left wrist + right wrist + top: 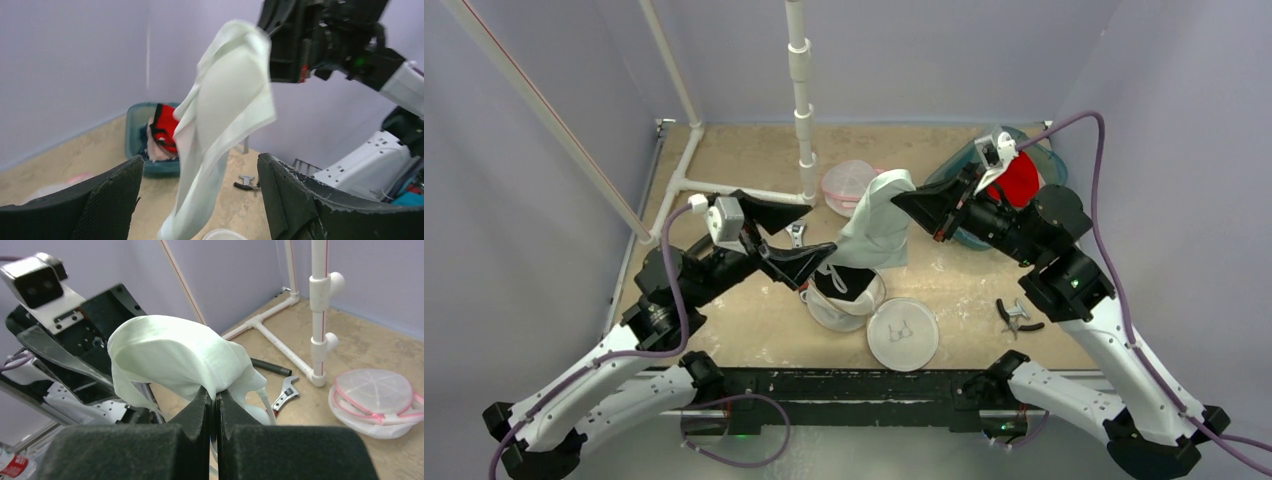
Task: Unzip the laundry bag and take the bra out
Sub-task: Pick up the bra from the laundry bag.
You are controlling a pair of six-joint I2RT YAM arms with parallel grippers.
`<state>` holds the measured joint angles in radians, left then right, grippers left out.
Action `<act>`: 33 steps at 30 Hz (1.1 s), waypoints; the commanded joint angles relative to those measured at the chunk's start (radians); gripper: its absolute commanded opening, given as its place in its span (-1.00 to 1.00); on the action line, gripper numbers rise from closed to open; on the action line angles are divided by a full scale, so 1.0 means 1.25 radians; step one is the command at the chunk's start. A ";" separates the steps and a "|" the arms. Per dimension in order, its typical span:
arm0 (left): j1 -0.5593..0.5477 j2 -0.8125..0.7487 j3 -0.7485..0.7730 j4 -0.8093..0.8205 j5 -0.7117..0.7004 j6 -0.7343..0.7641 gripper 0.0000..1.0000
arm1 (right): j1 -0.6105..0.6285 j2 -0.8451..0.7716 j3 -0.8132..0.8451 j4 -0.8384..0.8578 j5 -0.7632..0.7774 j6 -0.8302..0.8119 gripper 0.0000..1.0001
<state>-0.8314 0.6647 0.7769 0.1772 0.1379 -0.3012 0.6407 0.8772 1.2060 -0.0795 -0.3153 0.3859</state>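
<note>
Nearest us lie one flat white disc (902, 335) and one pair of pliers (1019, 316). Just behind the disc sits the one opened laundry bag (824, 312), its dark inside showing. Over it we see the left claw (200, 165) spread wide, gripping nothing. The single pale green bra (879, 220) hangs in the air in front of those fingers, its lower end reaching down to the bag's mouth. The right claw (216, 392) is pinched tight on a fold near the top of the bra.

In our judgement the hold is thin. It takes only an edge of soft cloth, so a quick pull could let the bra slide free. We cannot tell whether a strap is caught inside. If one is, lifting would drag the bag along, since nothing pins the bag down.

Farther back are one wrench (796, 236), one pink-trimmed pouch (849, 185), one teal basin (131, 135) of clothes and one white pipe stand (802, 120). Two arms work the scene.
</note>
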 commanded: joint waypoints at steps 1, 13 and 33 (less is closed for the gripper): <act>0.004 0.090 0.092 0.011 0.195 0.064 0.64 | -0.001 -0.003 0.040 0.001 -0.052 0.046 -1.00; 0.003 0.181 0.022 0.078 0.204 0.055 0.36 | -0.001 0.036 0.051 0.017 -0.110 0.135 -1.00; 0.023 0.119 -0.058 0.297 0.214 -0.218 -1.00 | -0.004 -0.069 -0.169 0.146 -0.242 0.113 0.81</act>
<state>-0.8207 0.8165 0.6884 0.4469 0.3401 -0.4900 0.6399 0.8368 1.0752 -0.0490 -0.4782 0.5072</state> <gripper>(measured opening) 0.016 0.891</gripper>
